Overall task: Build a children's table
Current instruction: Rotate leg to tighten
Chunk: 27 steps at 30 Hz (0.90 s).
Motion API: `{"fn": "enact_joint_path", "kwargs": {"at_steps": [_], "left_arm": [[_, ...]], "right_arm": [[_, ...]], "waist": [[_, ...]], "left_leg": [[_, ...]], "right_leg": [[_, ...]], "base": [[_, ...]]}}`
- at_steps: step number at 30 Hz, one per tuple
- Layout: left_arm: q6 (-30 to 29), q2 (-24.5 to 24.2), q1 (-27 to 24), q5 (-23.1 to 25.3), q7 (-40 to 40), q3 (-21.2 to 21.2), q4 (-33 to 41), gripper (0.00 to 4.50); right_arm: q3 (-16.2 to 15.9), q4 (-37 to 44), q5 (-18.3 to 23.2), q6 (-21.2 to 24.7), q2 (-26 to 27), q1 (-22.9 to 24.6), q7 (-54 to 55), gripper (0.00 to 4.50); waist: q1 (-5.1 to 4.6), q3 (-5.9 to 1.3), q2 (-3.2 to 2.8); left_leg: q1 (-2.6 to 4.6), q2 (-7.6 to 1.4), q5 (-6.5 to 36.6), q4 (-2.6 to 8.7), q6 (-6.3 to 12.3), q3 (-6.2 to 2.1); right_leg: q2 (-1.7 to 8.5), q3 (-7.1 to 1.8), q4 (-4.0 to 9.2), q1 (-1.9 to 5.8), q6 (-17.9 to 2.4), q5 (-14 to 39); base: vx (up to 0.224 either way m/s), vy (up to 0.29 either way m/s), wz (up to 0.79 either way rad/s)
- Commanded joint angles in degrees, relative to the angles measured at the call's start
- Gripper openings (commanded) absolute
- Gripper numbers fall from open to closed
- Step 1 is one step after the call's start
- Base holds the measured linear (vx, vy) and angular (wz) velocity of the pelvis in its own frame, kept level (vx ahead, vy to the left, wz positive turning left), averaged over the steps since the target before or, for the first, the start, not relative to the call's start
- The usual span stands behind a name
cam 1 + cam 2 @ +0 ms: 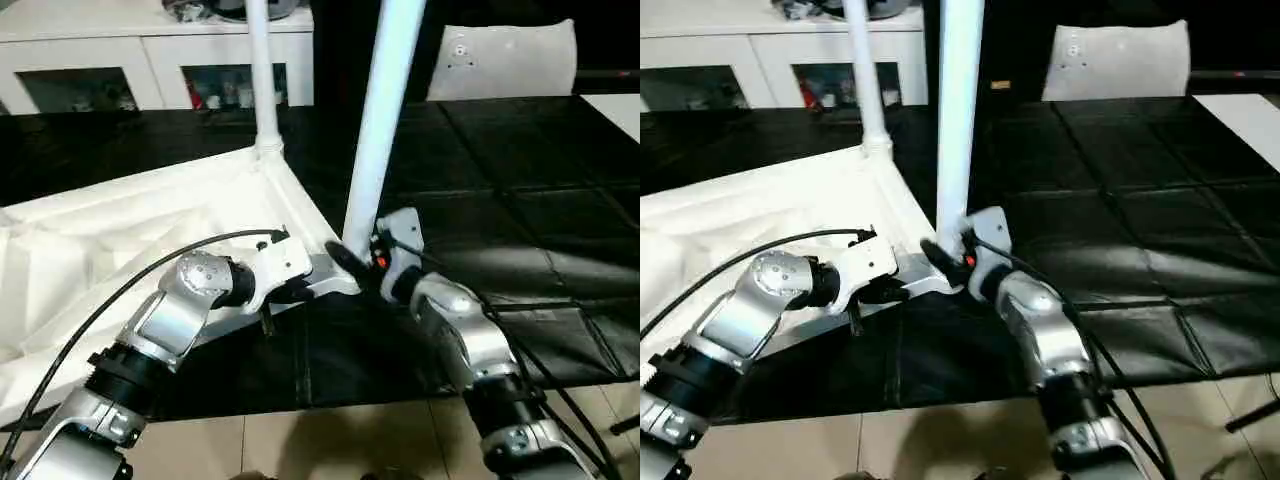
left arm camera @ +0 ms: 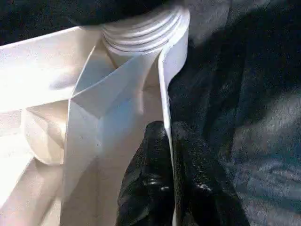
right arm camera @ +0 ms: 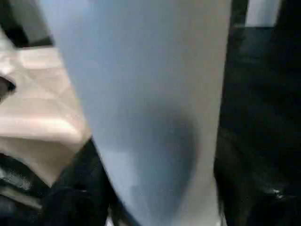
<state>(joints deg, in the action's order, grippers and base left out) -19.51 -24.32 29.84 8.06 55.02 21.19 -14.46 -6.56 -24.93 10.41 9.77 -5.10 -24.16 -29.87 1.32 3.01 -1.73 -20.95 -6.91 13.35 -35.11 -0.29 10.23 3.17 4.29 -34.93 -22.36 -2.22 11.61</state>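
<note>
While the white tabletop (image 1: pixel 130 230) lies ribbed side up on the black desk (image 1: pixel 520 200), the left gripper (image 2: pixel 171 141) pinches its rim and the right gripper (image 1: pixel 362 262) straddles a leg (image 1: pixel 383 110), jaws parted; another leg (image 1: pixel 262 70) stands behind, cabinet (image 1: pixel 150 60) beyond.

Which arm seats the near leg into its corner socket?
Right. The right gripper already brackets the near leg at its base; the left gripper is clamped on the tabletop rim, steadying it.

Light falls from above, glaring off the white tabletop (image 1: pixel 120 230) until its ribs wash out, while the dark desk cover (image 1: pixel 520 200) shows only soft sheen. Up close, the leg (image 3: pixel 146 103) is smeared with blur, perhaps from motion, its lower part shadowed.
</note>
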Motion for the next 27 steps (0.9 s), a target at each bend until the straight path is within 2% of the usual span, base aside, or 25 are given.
{"fn": "enact_joint_path", "kwargs": {"at_steps": [1, 2, 3, 5, 8, 10, 11, 12, 13, 14, 16, 17, 19, 22, 24, 26, 27], "left_arm": [[1.8, -1.4, 2.0, 0.6, 0.5, -0.4, -0.5, 0.00], [3.7, -2.3, 2.7, 1.1, 1.0, 0.1, -2.1, 0.00], [4.4, -2.6, 2.9, 1.2, 1.3, 0.3, -2.6, 0.00], [5.0, -2.9, 3.2, 0.5, 2.1, 0.0, -3.8, 0.00], [7.5, -3.6, 3.7, 0.0, 4.0, 0.2, -6.3, 0.00], [9.1, -3.9, 3.9, -0.1, 5.0, 0.3, -7.5, 0.00], [11.0, -4.3, 4.0, -0.4, 6.7, 0.7, -8.7, 0.00], [12.9, -4.8, 4.2, -0.3, 8.1, 1.4, -9.3, 0.00], [13.9, -5.0, 4.2, -0.3, 8.7, 1.7, -9.6, 0.00], [15.0, -5.3, 4.4, -0.6, 10.2, 2.1, -10.2, 0.00], [17.4, -5.5, 4.7, -1.1, 12.5, 2.8, -11.0, 0.00], [18.1, -5.7, 4.9, -1.5, 14.2, 3.2, -11.4, 0.00], [20.7, -5.9, 5.4, -2.0, 17.4, 4.2, -12.1, 0.00], [22.1, -5.9, 6.0, -2.0, 19.4, 4.9, -12.8, 0.00], [24.2, -5.7, 6.9, -2.1, 21.9, 5.8, -14.0, 0.00], [25.6, -5.5, 7.5, -1.9, 22.9, 6.2, -14.9, 0.00], [26.1, -5.3, 7.9, -1.8, 23.7, 6.5, -15.2, 0.00]], "right_arm": [[0.2, -0.3, 0.0, 1.6, -0.6, 1.3, -1.2, 3.49], [0.0, 1.1, 0.5, 1.9, -1.6, 2.1, -2.9, 3.49], [-0.2, 1.7, 0.7, 1.9, -2.1, 2.5, -3.8, 3.63], [-0.3, 3.7, 1.5, 2.1, -3.4, 3.6, -6.3, 3.71], [-0.3, 6.8, 3.2, 2.3, -6.1, 5.6, -10.4, 4.05], [-0.2, 8.0, 3.7, 2.2, -7.5, 6.4, -12.2, 4.10], [0.2, 9.4, 4.3, 2.1, -9.3, 7.3, -14.5, 4.34], [0.3, 10.2, 4.8, 2.0, -10.4, 7.6, -16.1, 4.43], [0.4, 10.7, 5.0, 2.0, -10.9, 7.8, -16.9, 4.43], [0.6, 11.4, 5.2, 1.9, -12.2, 8.0, -18.4, 4.48], [0.9, 12.4, 6.2, 2.1, -13.8, 8.0, -20.8, 4.48], [1.1, 13.0, 6.9, 2.2, -14.7, 7.8, -22.4, 4.48], [1.0, 13.9, 8.3, 2.8, -16.5, 7.4, -25.9, 4.48], [0.0, 14.2, 8.4, 3.1, -17.9, 6.8, -28.7, 4.48], [-2.2, 13.6, 6.5, 1.4, -19.5, 5.8, -31.4, 4.48], [-3.1, 13.0, 5.2, 0.1, -19.8, 5.3, -31.8, 4.48], [-4.1, 12.8, 4.5, -0.2, -20.3, 4.8, -32.7, 4.48]], "waist": [[0.37, -3.25, -0.64], [0.59, -3.30, -0.46], [0.71, -3.29, -0.64], [0.86, -3.35, -0.38], [1.10, -3.46, -0.47], [1.21, -3.43, -0.44], [1.17, -3.34, -0.21], [1.23, -3.32, -0.28], [1.29, -3.27, -0.27], [1.26, -3.33, 0.08], [1.46, -3.34, 0.02], [1.67, -3.34, -0.26], [2.04, -3.35, -0.19], [2.83, -3.47, -0.23], [3.66, -3.50, -0.19], [3.86, -3.50, 0.00], [4.10, -3.51, -0.12]], "left_leg": [[0.36, -7.01, 6.0, 4.73, 3.01, -3.10], [0.43, -6.98, 5.5, 4.68, 3.18, -3.03], [0.43, -6.99, 5.3, 4.65, 3.30, -3.06], [0.39, -6.97, 4.6, 4.64, 3.84, -3.02], [0.33, -7.02, 4.0, 4.45, 4.55, -3.06], [0.31, -7.04, 4.1, 4.48, 4.80, -3.05], [0.24, -6.96, 4.8, 4.48, 4.90, -3.03], [0.25, -6.98, 5.2, 4.45, 4.75, -3.02], [0.20, -6.93, 5.3, 4.46, 4.88, -3.05], [0.24, -6.99, 5.3, 4.45, 5.02, -3.00], [0.29, -6.91, 5.0, 4.36, 5.29, -2.96], [0.40, -7.07, 4.8, 4.38, 5.39, -2.99], [0.57, -7.18, 4.7, 4.36, 5.58, -2.89], [0.66, -7.36, 4.0, 4.30, 5.63, -2.76], [0.71, -7.26, 3.8, 4.19, 5.41, -2.65], [0.69, -7.27, 3.9, 4.20, 5.12, -2.62], [0.74, -7.30, 4.0, 4.20, 4.54, -2.66]], "right_leg": [[7.49, -4.55, 3.74, 3.09, -15.2, 3.2], [7.40, -4.51, 3.78, 3.10, -15.0, 2.9], [7.37, -4.54, 3.70, 3.05, -15.1, 2.4], [7.24, -4.41, 3.51, 3.13, -15.0, 0.7], [7.51, -4.41, 3.35, 3.28, -15.0, -0.3], [7.45, -4.34, 3.40, 3.26, -15.1, 0.1], [7.45, -4.34, 3.54, 3.28, -15.1, 1.1], [7.56, -4.39, 3.64, 3.29, -14.9, 2.1], [7.53, -4.37, 3.76, 3.31, -14.8, 2.6], [7.51, -4.41, 3.74, 3.33, -14.5, 2.8], [7.50, -4.34, 3.79, 3.27, -14.5, 3.1], [7.46, -4.30, 3.74, 3.18, -14.4, 3.3], [7.35, -4.25, 3.68, 3.00, -14.6, 2.9], [7.37, -4.17, 3.34, 2.90, -15.0, 1.6], [7.37, -4.10, 3.31, 2.83, -14.8, 2.0], [7.51, -4.13, 3.36, 2.76, -14.6, 2.5], [7.60, -4.14, 3.29, 2.77, -14.5, 2.7]], "base": [[0.000, 0.000, 0.00], [0.000, 0.000, 0.00], [0.000, 0.000, 0.00], [0.000, 0.000, 0.00], [0.000, 0.000, 0.00], [0.000, 0.000, 0.00], [0.000, 0.000, 0.00], [0.000, 0.000, 0.00], [0.000, 0.000, 0.00], [0.000, 0.000, 0.00], [0.000, 0.000, 0.00], [0.000, 0.000, 0.00], [0.000, 0.000, 0.00], [0.000, 0.000, 0.00], [0.000, 0.000, 0.00], [0.000, 0.000, 0.00], [0.000, 0.000, 0.00]]}}
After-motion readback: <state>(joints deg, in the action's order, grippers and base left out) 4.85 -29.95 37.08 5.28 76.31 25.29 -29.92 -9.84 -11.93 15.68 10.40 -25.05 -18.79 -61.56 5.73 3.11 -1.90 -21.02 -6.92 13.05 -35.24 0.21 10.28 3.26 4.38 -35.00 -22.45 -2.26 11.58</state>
